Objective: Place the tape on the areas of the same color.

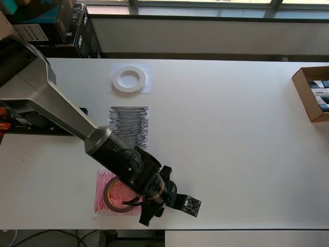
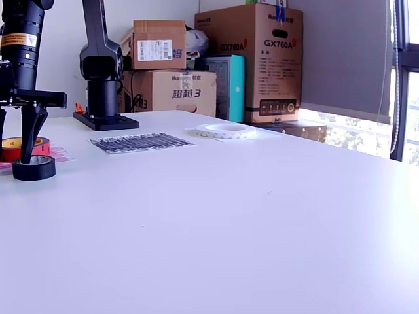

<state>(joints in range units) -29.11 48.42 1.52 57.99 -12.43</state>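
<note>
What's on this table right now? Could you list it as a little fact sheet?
white tape roll: lies on the white sheet
red-brown tape roll: lies on the red sheet
black tape roll: on bare table, beside the red sheet
black sheet: nothing on it
gripper: pointing down at the black roll, one finger inside its hole; grip unclear
cardboard box: at the overhead view's right edge
</note>
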